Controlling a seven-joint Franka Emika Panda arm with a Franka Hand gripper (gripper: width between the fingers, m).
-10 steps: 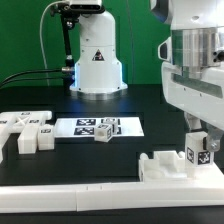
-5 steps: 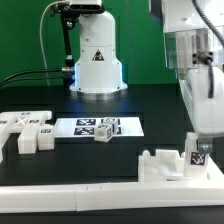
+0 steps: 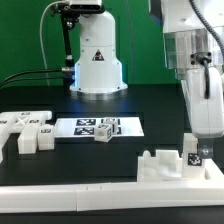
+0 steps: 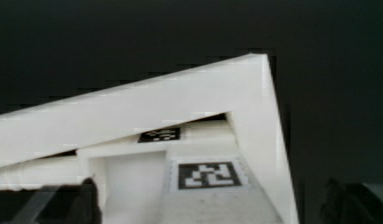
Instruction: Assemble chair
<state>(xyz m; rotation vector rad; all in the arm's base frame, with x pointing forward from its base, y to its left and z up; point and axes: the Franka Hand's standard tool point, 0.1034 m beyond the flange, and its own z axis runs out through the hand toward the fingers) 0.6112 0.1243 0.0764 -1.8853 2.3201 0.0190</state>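
Nearest, along the rail [image 3: 60, 190], the part-built chair [image 3: 160, 166] is found at the exterior view's right, with a tagged post [image 3: 192, 157] upright at its end. The gripper [image 3: 196, 146] is placed directly over the post. The jaws are opening to release it; the wrist view gives only dark edges beside the white part.

Step judged: post being seated. Next move judged: a straight lift clear is called for, then a fetch from the loose parts [image 3: 25, 135] or the cube [image 3: 105, 128] on the marker board [image 3: 75, 127] farther back.
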